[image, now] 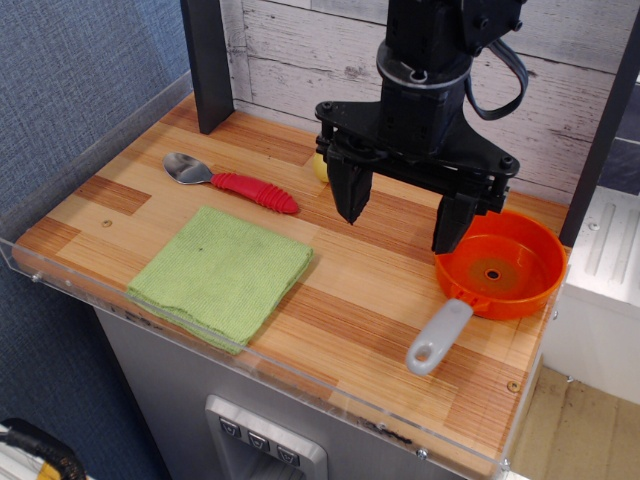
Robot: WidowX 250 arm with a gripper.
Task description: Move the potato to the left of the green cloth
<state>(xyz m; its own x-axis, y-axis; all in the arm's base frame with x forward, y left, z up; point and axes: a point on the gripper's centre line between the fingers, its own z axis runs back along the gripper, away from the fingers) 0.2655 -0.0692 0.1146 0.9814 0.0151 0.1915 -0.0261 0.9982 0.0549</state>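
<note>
The green cloth [222, 272] lies flat at the front left of the wooden table. The potato [320, 167] is a small pale yellow lump at the back, mostly hidden behind my gripper's left finger. My gripper [402, 222] hangs over the middle of the table with its two black fingers [351, 192] spread wide apart, open and empty. It is right of the cloth, in front of the potato.
A spoon with a red handle [232, 184] lies behind the cloth. An orange pan [500, 266] with a grey handle sits at the right, close to the right finger. A dark post [208, 62] stands at the back left. A clear rim edges the table front.
</note>
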